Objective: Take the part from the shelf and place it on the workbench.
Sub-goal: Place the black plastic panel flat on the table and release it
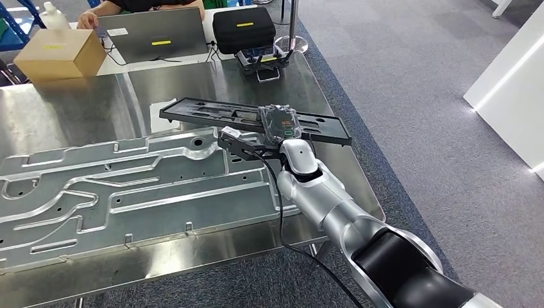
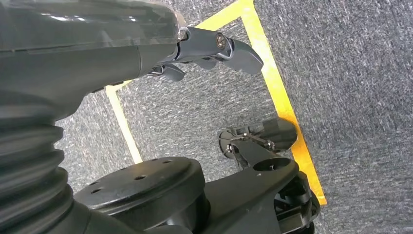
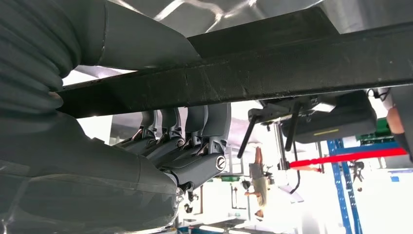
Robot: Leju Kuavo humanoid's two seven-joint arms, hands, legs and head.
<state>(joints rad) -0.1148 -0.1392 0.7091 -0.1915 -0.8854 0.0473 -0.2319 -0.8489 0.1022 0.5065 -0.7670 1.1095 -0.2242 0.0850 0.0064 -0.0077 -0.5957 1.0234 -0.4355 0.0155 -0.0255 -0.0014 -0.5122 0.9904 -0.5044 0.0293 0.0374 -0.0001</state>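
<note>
The steel workbench (image 1: 83, 109) spreads across the left of the head view, and on its near half lies a big embossed aluminium panel (image 1: 128, 192), flat, running off the left edge. Beyond it, at the far side, a person sits behind an open laptop (image 1: 154, 33), with a cardboard box (image 1: 59, 52) to its left and a black case (image 1: 244, 29) to its right.

Here's the action: the long black part (image 1: 212, 119), a flat ribbed tray-like strip, sits over the workbench just beyond the panel, tilted slightly, its right end jutting toward the table's right edge. Whether it rests on the steel or hangs just above it, I can't tell. The right hand (image 1: 253, 142) has it from the near side. From the right wrist, the fingers (image 3: 195, 141) are wrapped up against the part's edge (image 3: 272, 73), thumb on the other face, clamped.

The left hand (image 2: 204, 48) hangs above grey carpet and yellow floor tape (image 2: 280, 102), fingers loosely apart, holding nothing.
</note>
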